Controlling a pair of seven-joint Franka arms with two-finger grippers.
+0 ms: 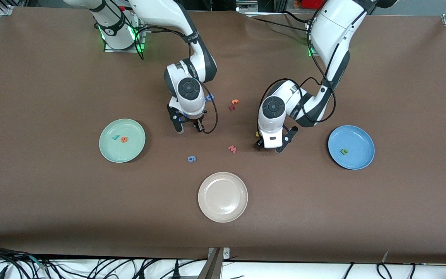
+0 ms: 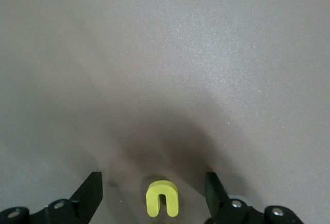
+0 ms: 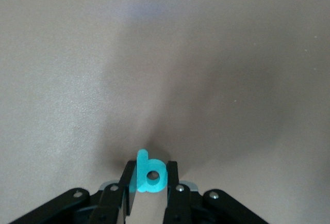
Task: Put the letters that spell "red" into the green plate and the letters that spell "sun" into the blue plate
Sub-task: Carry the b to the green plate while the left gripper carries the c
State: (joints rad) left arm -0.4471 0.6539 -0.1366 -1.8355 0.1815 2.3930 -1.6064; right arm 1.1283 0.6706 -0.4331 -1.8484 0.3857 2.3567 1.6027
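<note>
r (image 1: pixel 115 137), e (image 1: pixel 124 140) in green plate (image 1: pixel 108 152) | n (image 1: pixel 345 152) in blue plate (image 1: pixel 362 162)

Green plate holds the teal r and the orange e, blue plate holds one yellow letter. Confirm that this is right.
Not quite. The letter in the blue plate is green, not yellow, as the front view shows. The rest stands: the green plate holds the teal r and the orange e.
</note>
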